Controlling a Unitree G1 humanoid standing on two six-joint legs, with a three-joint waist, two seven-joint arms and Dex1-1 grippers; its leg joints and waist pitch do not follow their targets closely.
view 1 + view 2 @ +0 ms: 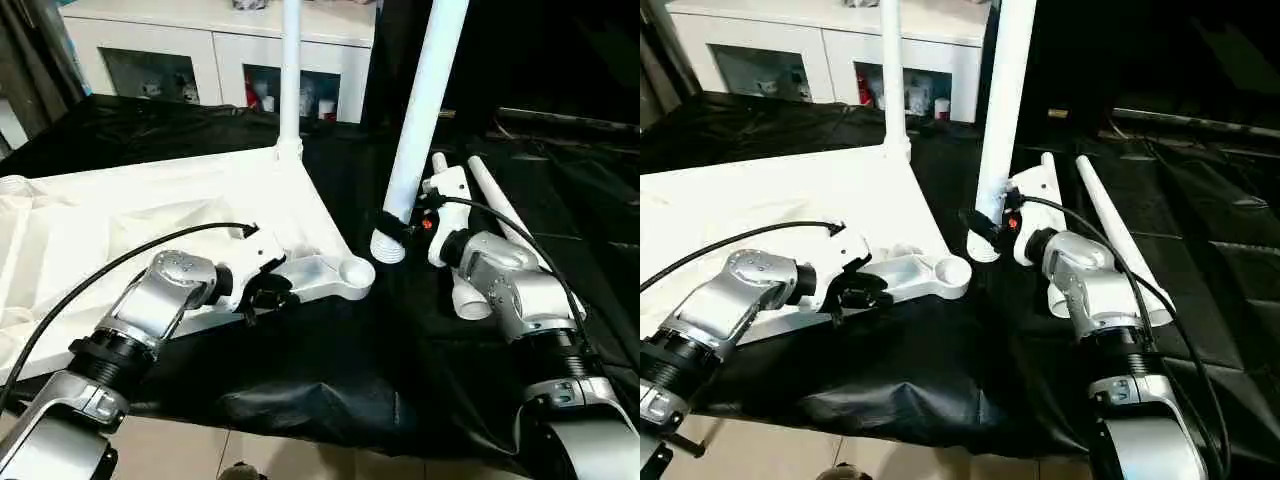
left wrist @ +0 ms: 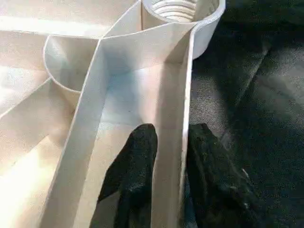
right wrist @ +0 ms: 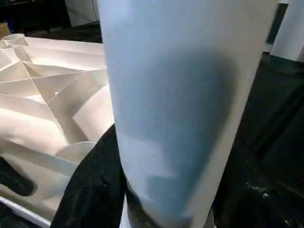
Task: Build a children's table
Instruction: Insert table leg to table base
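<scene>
Left eye view | right gripper clamps leg near-upright, threaded end down | left gripper pinches tabletop rim

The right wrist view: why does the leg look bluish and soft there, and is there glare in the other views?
Right wrist view: the held leg is very close, blurred and shaded. Left eye view: the tabletop is washed out by bright light. Left wrist view: the ribs glare at one side.
</scene>
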